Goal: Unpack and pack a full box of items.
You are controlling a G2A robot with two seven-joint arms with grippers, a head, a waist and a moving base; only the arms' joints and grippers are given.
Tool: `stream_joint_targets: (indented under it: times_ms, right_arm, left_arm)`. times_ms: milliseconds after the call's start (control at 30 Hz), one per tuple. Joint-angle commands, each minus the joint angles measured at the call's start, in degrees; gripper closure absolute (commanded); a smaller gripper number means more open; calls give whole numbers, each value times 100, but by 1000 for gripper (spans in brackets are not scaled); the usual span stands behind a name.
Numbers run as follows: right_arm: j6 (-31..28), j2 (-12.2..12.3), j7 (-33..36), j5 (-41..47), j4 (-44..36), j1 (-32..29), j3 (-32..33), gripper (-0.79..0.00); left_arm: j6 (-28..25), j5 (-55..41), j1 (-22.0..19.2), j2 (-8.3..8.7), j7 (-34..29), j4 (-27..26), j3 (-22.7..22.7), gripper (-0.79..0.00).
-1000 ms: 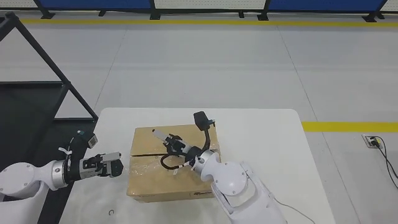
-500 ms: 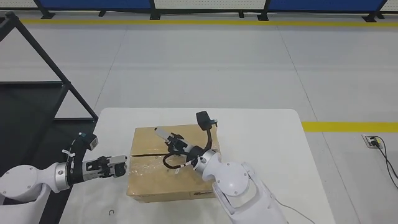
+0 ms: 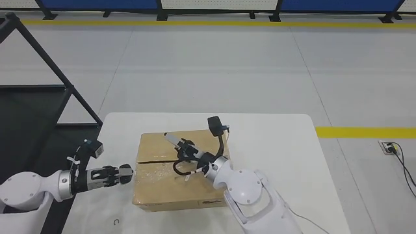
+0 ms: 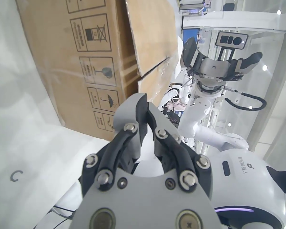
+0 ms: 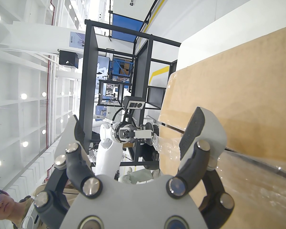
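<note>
Two tools work at one cardboard box, which sits mid-counter with its flaps down. Nearest: a small C-shaped ring lies on the counter. Left tool, fingers pressed together, is at the box's taped seam end. Farther: right tool hovers over the box top, fingers spread wide.

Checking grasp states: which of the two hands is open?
The right hand, spread wide over the brown cardboard box; the left hand is shut at the box's side.

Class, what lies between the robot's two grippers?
In the top view, the cardboard box's taped top spans between the left gripper and the right gripper.
</note>
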Motion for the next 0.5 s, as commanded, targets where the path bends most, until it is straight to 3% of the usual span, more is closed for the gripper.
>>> stream_joint_targets:
  times_ms: [0,467]
  right_arm:
    - [-1,4,-13,-3,-14,-14,12,-785]
    - [-506,26,-590,498,-329,-419,346,-785]
  left_arm:
    - [-5,-31,-17,-6,40,-23,24,0]
    - [2,-492,-205,15,-132,-265,-49,0]
